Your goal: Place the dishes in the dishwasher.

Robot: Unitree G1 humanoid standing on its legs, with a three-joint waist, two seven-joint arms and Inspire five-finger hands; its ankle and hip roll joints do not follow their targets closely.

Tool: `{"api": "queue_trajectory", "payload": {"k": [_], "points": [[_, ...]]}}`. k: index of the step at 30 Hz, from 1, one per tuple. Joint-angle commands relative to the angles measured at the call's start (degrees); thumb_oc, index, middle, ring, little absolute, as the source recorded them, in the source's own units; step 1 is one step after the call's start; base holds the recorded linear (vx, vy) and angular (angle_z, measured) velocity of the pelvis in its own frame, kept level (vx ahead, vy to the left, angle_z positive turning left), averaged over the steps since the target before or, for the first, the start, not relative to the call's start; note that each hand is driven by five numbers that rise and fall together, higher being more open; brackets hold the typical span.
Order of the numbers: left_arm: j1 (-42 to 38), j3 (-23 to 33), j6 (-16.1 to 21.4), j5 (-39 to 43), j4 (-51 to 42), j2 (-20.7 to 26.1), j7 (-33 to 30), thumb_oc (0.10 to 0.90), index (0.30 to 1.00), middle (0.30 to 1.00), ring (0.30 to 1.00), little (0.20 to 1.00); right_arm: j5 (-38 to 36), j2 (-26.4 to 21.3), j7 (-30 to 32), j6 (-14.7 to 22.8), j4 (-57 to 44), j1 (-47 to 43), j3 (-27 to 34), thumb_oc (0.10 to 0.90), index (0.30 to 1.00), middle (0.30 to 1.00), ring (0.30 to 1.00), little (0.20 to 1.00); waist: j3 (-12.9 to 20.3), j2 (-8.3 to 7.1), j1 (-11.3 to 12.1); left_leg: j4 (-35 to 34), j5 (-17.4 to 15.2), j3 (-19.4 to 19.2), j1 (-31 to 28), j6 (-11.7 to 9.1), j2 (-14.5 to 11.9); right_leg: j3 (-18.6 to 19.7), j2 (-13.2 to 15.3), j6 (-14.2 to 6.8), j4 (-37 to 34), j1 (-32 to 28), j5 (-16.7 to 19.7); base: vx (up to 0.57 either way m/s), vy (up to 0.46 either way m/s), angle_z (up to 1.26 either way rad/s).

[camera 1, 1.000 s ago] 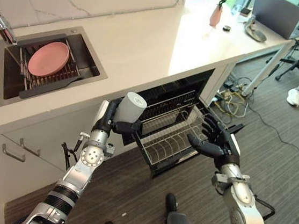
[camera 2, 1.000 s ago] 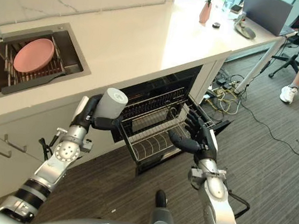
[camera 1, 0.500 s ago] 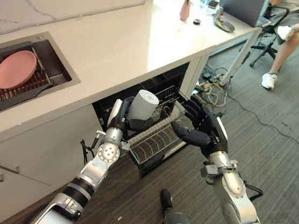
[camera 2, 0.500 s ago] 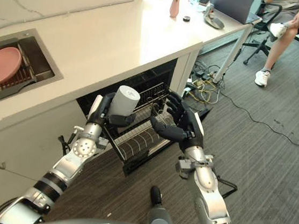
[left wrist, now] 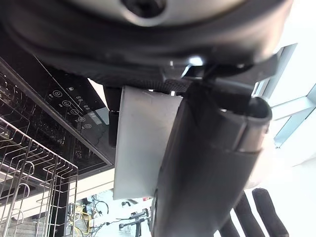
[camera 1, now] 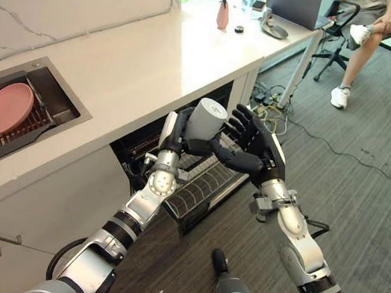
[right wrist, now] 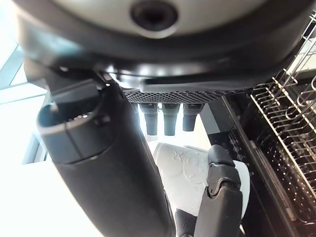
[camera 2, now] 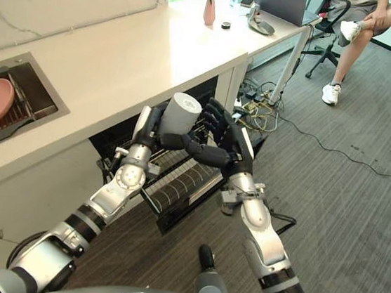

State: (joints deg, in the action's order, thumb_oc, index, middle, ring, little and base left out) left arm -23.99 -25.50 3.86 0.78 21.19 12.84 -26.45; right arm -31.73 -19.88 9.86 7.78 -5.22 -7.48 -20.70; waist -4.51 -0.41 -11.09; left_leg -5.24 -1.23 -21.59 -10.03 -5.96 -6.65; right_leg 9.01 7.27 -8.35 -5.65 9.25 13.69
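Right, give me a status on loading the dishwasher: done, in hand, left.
Done: the dishwasher is open and its wire rack is pulled out, with nothing visibly loaded.
In hand: the left robot hand grips a white cup above the rack, and the right robot hand, fingers spread, is close beside it.
Left: set the cup in the rack, then fetch the pink plate from the sink.

Pink vase (camera 1: 223, 14) on white countertop (camera 1: 134, 69), laptop (camera 1: 294, 3), seated person's leg (camera 1: 366, 46), office chair (camera 1: 333, 31)

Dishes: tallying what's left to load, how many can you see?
2: a white cup held in the left hand above the dishwasher rack, and a pink plate in the sink. Others may be hidden.
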Motion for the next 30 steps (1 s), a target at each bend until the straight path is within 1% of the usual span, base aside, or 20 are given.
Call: {"api": "queue_trajectory", "payload": {"k": [1,5,6,11,12,14,24,30], "points": [[-8.8,-1.7,6.2,-1.1,-0.3,0.1,-3.8,0.4,0.3,0.3,0.3,0.3,-1.7,3.1,2.1,7.0,-3.5,-7.2,2.1,0.8,0.9,0.9,0.9,0.9,2.5,-0.97,1.7,0.3,-3.0,4.0,0.5,1.2,0.1,-1.9,1.6,-3.7,2.6,-5.7,-9.8,0.0,0.0,0.0],[-8.2,-3.0,6.5,-0.5,-0.6,-1.5,-5.2,0.4,0.3,0.3,0.3,0.3,-3.2,5.1,4.5,7.6,-2.3,-9.5,1.1,0.8,0.9,0.9,0.9,0.9,2.5,-1.18,2.6,0.2,-2.9,5.1,0.9,1.2,0.0,-2.9,1.8,-3.5,2.6,-6.3,-10.0,0.02,-0.006,0.06],[-8.1,-3.6,6.7,0.2,-0.3,-2.2,-6.1,0.4,0.3,0.3,0.3,0.3,-2.2,5.9,6.1,7.6,-1.5,-10.8,0.7,0.8,0.9,0.9,0.9,0.9,2.4,-1.31,3.0,0.2,-2.8,5.6,1.2,1.2,0.0,-3.4,1.8,-3.4,2.5,-6.5,-10.0,0.0,-0.011,0.06],[-7.9,-4.4,6.5,-0.2,-0.1,-2.4,-6.8,0.4,0.3,0.3,0.3,0.3,-1.1,6.8,8.5,7.9,-0.1,-12.1,0.7,0.8,0.9,0.9,0.9,0.9,2.3,-1.39,3.5,0.2,-2.7,6.3,1.6,1.1,0.0,-4.1,2.0,-3.3,2.6,-6.8,-10.1,0.01,0.003,0.14],[-7.9,-4.7,6.2,-1.0,-0.1,-2.1,-7.1,0.4,0.3,0.3,0.3,0.3,-0.4,7.1,10.1,7.6,0.5,-12.5,0.3,0.8,0.9,0.9,0.9,0.9,2.2,-1.39,3.9,0.2,-2.7,6.7,1.9,1.1,0.0,-4.5,2.1,-3.3,2.6,-6.9,-10.2,0.01,0.012,0.08],[-8.1,-5.2,5.3,-2.8,0.2,-1.9,-7.9,0.4,0.3,0.3,0.3,0.3,-2.2,8.2,12.1,6.9,1.2,-11.8,-1.0,0.8,0.9,0.9,0.9,0.9,2.1,-1.43,4.3,0.2,-2.6,7.3,2.2,1.0,0.0,-5.2,2.4,-3.2,2.6,-7.1,-10.2,0.01,0.013,0.12],[-8.3,-6.5,4.1,-4.9,0.7,-2.2,-9.3,0.4,0.3,0.3,0.3,0.3,-7.5,9.6,14.4,6.0,1.1,-11.2,-3.8,0.8,0.9,0.9,0.9,0.9,1.9,-1.75,5.0,0.2,-2.3,8.5,3.2,0.7,0.1,-6.6,2.8,-3.0,2.3,-7.4,-10.2,0.0,0.008,0.1],[-8.6,-6.8,4.0,-4.6,0.9,-2.5,-9.2,0.4,0.3,0.3,0.3,0.3,-10.3,10.2,14.5,5.9,1.7,-11.4,-5.0,0.8,0.9,0.9,0.9,0.9,1.8,-1.95,5.3,0.2,-2.3,8.9,3.4,0.7,0.1,-6.7,2.8,-2.9,2.3,-7.6,-10.2,0.0,0.002,0.01]]}}
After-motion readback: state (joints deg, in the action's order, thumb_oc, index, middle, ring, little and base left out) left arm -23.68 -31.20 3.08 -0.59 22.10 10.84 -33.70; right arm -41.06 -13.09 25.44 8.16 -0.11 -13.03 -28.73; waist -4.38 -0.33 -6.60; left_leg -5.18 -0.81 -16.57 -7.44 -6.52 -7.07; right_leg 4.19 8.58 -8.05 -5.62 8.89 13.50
